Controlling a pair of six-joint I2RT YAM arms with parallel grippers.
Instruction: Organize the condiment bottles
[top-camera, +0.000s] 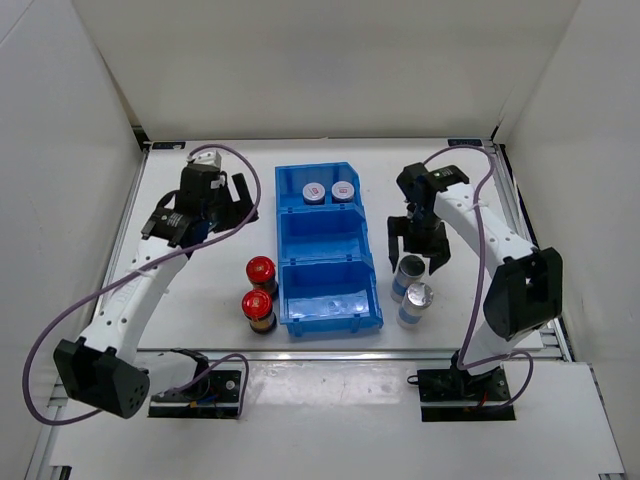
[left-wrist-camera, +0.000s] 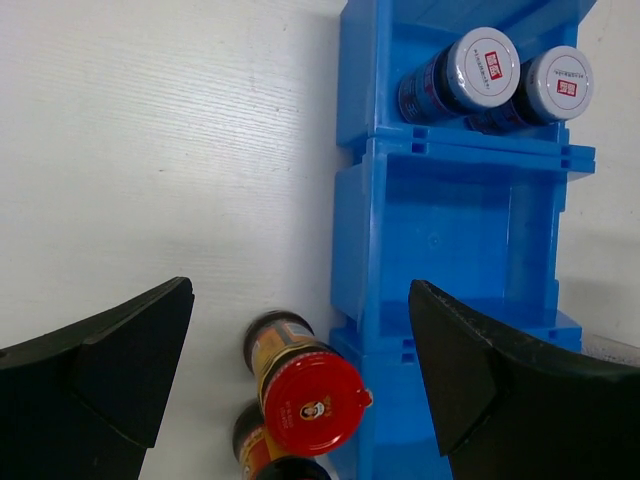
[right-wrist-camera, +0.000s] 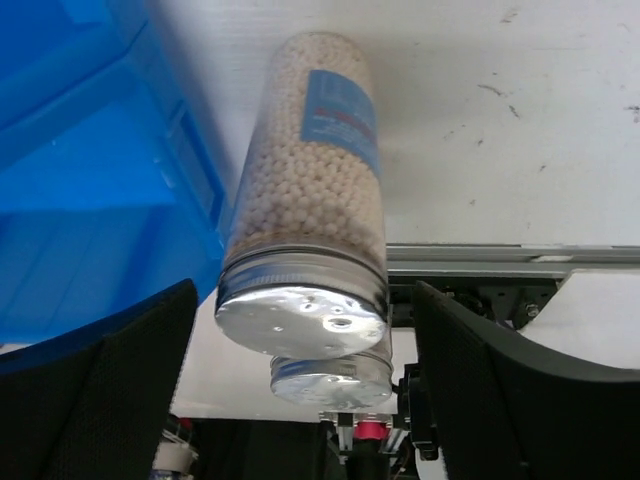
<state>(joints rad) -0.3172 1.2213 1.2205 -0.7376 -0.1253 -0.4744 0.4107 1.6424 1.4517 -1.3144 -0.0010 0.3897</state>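
Two of six filed: the white-capped bottles (top-camera: 329, 190) sit in the blue bin's (top-camera: 330, 238) far compartment, while the red-capped pair (top-camera: 259, 288) and silver-capped pair (top-camera: 413, 285) stand unsorted on the bench (top-camera: 215, 310), the right gripper (top-camera: 416, 258) spread wide around the farther silver-capped bottle (right-wrist-camera: 310, 180) and the left gripper (left-wrist-camera: 300, 287) wide and empty.

Lab: white-walled test enclosure (top-camera: 330, 70)

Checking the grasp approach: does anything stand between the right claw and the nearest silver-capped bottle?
Nothing visible. The open right claw straddles the silver-capped bottle; the second bottle and the blue bin stand beside it, not between.
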